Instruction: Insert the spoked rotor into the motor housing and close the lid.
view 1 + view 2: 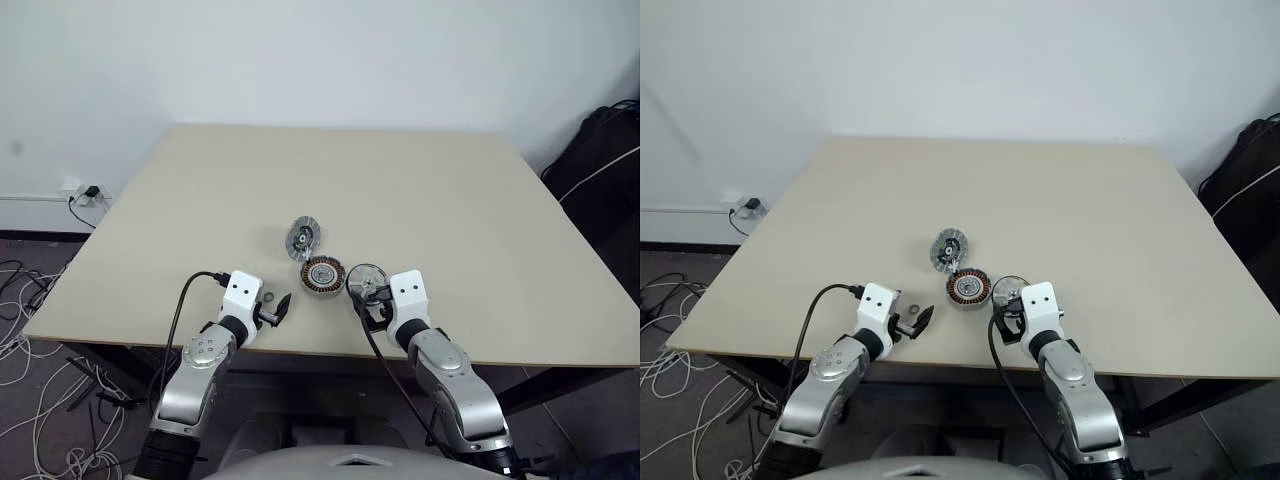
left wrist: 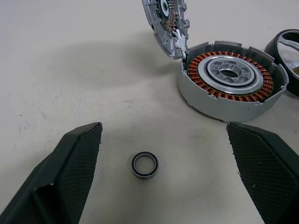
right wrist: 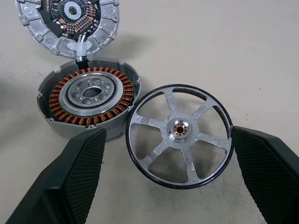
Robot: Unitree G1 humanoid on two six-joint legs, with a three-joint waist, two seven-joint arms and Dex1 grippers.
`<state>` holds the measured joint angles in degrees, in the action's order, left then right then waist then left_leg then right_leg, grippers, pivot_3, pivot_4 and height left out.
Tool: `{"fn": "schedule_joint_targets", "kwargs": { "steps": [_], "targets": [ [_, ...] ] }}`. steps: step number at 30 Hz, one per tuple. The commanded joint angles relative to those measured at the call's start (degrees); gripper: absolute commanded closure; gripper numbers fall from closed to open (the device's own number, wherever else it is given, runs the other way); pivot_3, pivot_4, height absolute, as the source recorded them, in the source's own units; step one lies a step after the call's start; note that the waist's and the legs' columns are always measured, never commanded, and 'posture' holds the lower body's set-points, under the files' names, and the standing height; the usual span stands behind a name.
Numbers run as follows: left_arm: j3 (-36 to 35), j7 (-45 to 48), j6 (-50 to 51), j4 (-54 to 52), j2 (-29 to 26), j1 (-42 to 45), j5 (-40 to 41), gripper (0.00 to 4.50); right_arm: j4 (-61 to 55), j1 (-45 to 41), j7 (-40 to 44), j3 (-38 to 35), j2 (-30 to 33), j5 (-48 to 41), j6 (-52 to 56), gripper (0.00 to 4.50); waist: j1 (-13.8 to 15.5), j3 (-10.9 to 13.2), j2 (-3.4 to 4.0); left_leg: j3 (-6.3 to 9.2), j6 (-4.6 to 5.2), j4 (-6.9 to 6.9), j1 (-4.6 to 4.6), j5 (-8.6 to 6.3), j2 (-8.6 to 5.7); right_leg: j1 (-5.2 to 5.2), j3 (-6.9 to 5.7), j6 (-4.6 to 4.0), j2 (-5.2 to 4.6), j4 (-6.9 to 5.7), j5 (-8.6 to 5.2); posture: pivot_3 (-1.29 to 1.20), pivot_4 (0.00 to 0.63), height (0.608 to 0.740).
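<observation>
The motor housing sits near the table's front edge, its copper windings ringing a silver centre. The lid rests just behind it, tilted up at the housing's rim, with its inner face and circuit showing. The spoked rotor rests tilted on the table, touching the housing's right side. My right gripper is open, with one finger on each side of the rotor and clear of it. My left gripper is open to the housing's left, holding nothing.
A small black ring lies on the table between my left fingers. The table's front edge runs just under both grippers. Cables lie on the floor at left, and a black bag stands at right.
</observation>
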<state>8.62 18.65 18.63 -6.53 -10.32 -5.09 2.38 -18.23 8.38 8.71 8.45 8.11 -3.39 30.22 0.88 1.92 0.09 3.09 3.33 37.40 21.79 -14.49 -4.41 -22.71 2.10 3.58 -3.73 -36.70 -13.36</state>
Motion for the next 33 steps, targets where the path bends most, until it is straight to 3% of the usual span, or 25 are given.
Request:
{"fn": "schedule_joint_targets", "kwargs": {
  "steps": [1, 21, 33],
  "targets": [
    [0.0, -0.4, -0.1, -1.2, 0.3, 1.1, 0.1, 0.01, -0.8, -0.7, -0.2, -0.5, -0.4, 0.0, -1.0, 0.01, 0.0, 0.0, 0.0, 0.0, 0.0, 0.0, 0.0, 0.0, 0.0, 0.0, 0.0, 0.0, 0.0, 0.0, 0.0, 0.0, 0.0, 0.74],
    [0.1, -1.5, 0.4, -0.3, 0.6, 1.2, -0.2, 0.01, -0.1, -0.6, -0.4, -0.5, -1.1, 0.3, -1.6, 0.01, 0.0, 0.0, 0.0, 0.0, 0.0, 0.0, 0.0, 0.0, 0.0, 0.0, 0.0, 0.0, 0.0, 0.0, 0.0, 0.0, 0.0, 0.74],
    [1.4, -3.7, 5.4, 7.9, 1.0, 7.0, -3.0, 0.01, -0.1, -0.8, -0.7, -0.8, -1.5, 0.4, -1.6, 0.01, 0.0, 0.0, -0.01, 0.0, 0.0, 0.0, 0.0, 0.0, 0.0, -0.02, -0.15, 0.03, 0.03, -0.01, 0.02, 0.0, 0.0, 0.74]
  ]
}}
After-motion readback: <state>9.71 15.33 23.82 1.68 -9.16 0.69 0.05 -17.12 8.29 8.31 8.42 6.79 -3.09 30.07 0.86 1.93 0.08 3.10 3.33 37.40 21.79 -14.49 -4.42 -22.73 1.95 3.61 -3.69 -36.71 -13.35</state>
